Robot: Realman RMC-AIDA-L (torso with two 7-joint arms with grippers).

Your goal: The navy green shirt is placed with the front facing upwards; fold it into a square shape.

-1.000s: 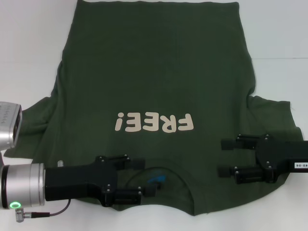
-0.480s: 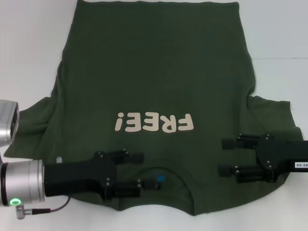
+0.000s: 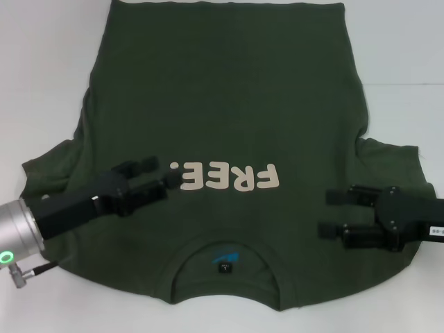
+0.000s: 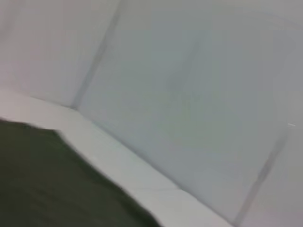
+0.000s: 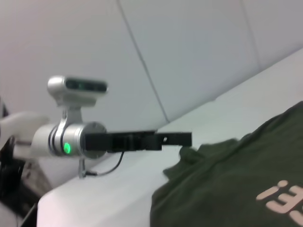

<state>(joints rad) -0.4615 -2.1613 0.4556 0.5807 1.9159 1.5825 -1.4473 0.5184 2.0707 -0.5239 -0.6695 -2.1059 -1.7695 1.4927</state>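
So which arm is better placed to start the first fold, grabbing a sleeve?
Probably the right. Its claw is open, over the navy green shirt beside the right sleeve. The left claw points inward at the FREE! lettering, away from its sleeve.

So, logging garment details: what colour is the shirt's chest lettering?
Cream, on the navy green shirt; clearest in the head view.

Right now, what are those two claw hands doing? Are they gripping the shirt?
Left gripper: open, holding nothing, above the navy green shirt beside its lettering.
Right gripper: open, holding nothing, over the shirt beside its right sleeve.
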